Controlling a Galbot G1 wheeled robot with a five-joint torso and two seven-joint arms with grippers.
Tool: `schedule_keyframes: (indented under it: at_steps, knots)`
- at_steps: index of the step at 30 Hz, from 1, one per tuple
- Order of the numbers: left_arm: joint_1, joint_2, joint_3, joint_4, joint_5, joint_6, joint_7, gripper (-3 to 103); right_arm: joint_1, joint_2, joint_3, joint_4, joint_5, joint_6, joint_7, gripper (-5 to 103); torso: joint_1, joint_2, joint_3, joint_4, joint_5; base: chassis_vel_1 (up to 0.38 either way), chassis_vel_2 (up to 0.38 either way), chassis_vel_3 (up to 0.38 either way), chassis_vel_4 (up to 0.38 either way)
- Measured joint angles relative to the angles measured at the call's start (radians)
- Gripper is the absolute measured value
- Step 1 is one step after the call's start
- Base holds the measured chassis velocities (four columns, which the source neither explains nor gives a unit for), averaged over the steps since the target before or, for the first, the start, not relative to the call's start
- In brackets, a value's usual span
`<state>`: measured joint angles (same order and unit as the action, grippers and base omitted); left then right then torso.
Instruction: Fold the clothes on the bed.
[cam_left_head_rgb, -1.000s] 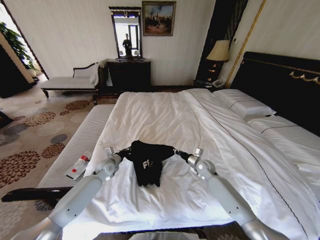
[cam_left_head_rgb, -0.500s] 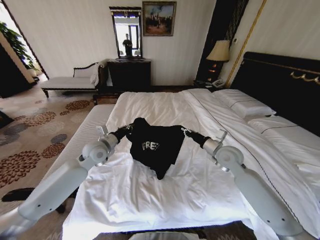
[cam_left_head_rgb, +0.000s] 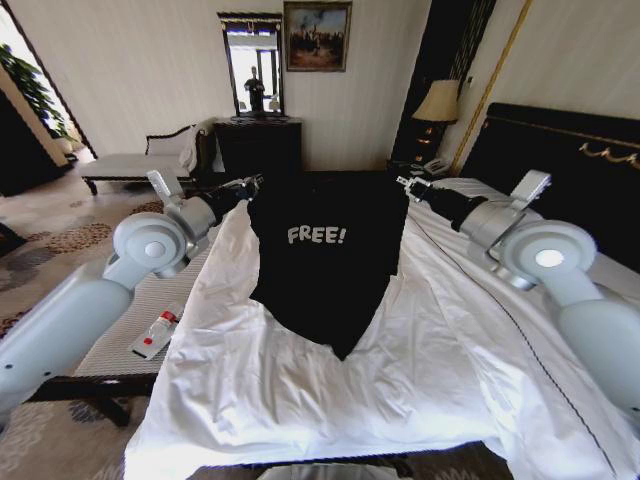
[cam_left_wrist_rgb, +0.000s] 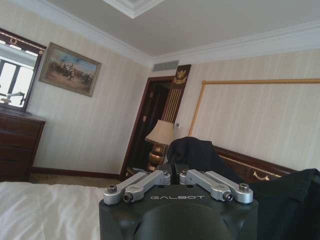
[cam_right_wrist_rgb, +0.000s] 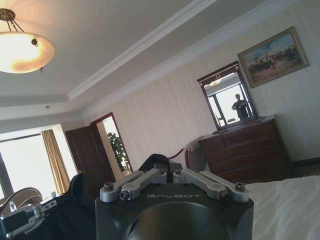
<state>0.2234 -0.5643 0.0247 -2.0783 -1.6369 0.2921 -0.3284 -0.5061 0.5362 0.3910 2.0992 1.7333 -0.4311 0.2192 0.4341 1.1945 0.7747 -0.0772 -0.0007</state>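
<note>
Hidden: my fingertips on both sides are closed on black cloth, so I cannot see their inner faces; the shirt's sleeves and collar are hard to make out against the dark dresser (cam_left_head_rgb: 258, 150) behind.
Cut off: my arms run out of the head view at the lower corners; the bed's near edge is cut by the bottom of the picture.
T-shirt (cam_left_head_rgb: 325, 255): one, black, with white "FREE!" across the chest, hanging spread in the air above the bed, its top edge stretched between my two grippers and its lowest tip dangling close to the sheet; I cannot tell whether it touches.
Left gripper (cam_left_head_rgb: 249, 186): raised at the shirt's upper left corner, my jaws pinched closed on the fabric; in the left wrist view a bunch of the black cloth (cam_left_wrist_rgb: 192, 152) rises just past my fingers.
Right gripper (cam_left_head_rgb: 408, 186): raised at the shirt's upper right corner, jaws likewise clamped on the fabric; the right wrist view shows a dark fold (cam_right_wrist_rgb: 156, 161) at my fingertips.
Bed (cam_left_head_rgb: 330, 400): one, white sheets, dark headboard at the right.
Pillows (cam_left_head_rgb: 490, 212): stacked by the headboard, the count unclear.
Bench (cam_left_head_rgb: 165, 290): one, pale, along the bed's left side, with one small bottle (cam_left_head_rgb: 157, 332) lying on it.
Lamp (cam_left_head_rgb: 438, 105): one, beside the headboard.
</note>
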Motion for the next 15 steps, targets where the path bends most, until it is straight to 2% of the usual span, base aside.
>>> schedule_keyframes:
  at_steps: [3, 9, 12, 13, 15]
  knots:
    - [-0.019, 0.052, -0.025, -0.039, -0.038, 0.0, 0.0, 3, 0.109, -0.048, -0.058, 0.008, 0.056, -0.005, 0.011, 0, 0.0, 0.0, 0.0, 0.0003, 0.0, 0.0, 0.0, 0.0, 0.0]
    - [-0.016, 0.123, -0.092, -0.065, -0.1, 0.0, 0.003, 3, 0.257, -0.064, -0.131, 0.023, 0.117, -0.01, 0.049, 0, 0.0, 0.0, 0.0, 0.0002, -0.0001, 0.0, 0.0, 0.0, 0.0]
    - [0.053, 0.196, -0.21, -0.105, -0.162, 0.003, 0.006, 3, 0.334, -0.073, -0.17, 0.024, 0.161, -0.013, 0.072, 0, 0.0, 0.0, 0.0, 0.0004, -0.0004, 0.0, 0.0, 0.0, 0.0]
    - [0.053, 0.196, -0.21, -0.105, -0.162, 0.003, 0.006, 3, 0.334, -0.073, -0.17, 0.024, 0.161, -0.013, 0.072, 0, 0.0, 0.0, 0.0, 0.0004, -0.0004, 0.0, 0.0, 0.0, 0.0]
    - [0.117, 0.251, -0.285, -0.143, -0.175, 0.003, 0.015, 3, 0.342, -0.082, -0.163, 0.033, 0.188, -0.016, 0.081, 0, 0.0, 0.0, 0.0, 0.0007, -0.0004, 0.0, 0.0, 0.0, 0.0]
